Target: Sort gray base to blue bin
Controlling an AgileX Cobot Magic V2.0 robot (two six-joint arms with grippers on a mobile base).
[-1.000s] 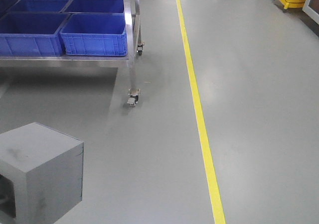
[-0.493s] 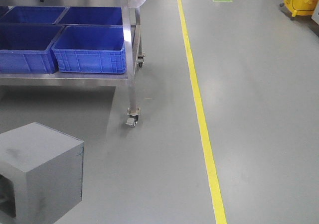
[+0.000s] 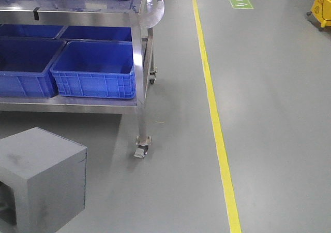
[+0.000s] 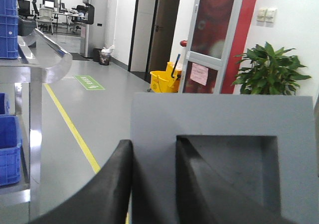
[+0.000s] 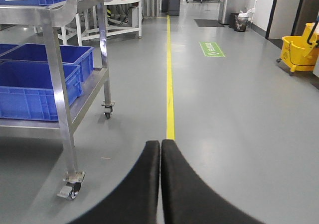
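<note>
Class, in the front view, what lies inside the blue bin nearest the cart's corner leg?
The blue bin shows only its bare floor and inner walls; its near wall hides the floor's front strip.

Illumination is bright, even and overhead in all three views. In the front view the floor (image 3: 269,140) carries a faint sheen. A soft shadow lies under the steel cart (image 3: 138,62) at near left, and its post shows a vertical glare streak. In the left wrist view the far white wall (image 4: 299,40) is overexposed, the recess of the gray base (image 4: 219,114) is shaded, and the left fingers (image 4: 112,184) are dark and out of focus. In the right wrist view the right fingers (image 5: 142,184) are black and featureless.
</note>
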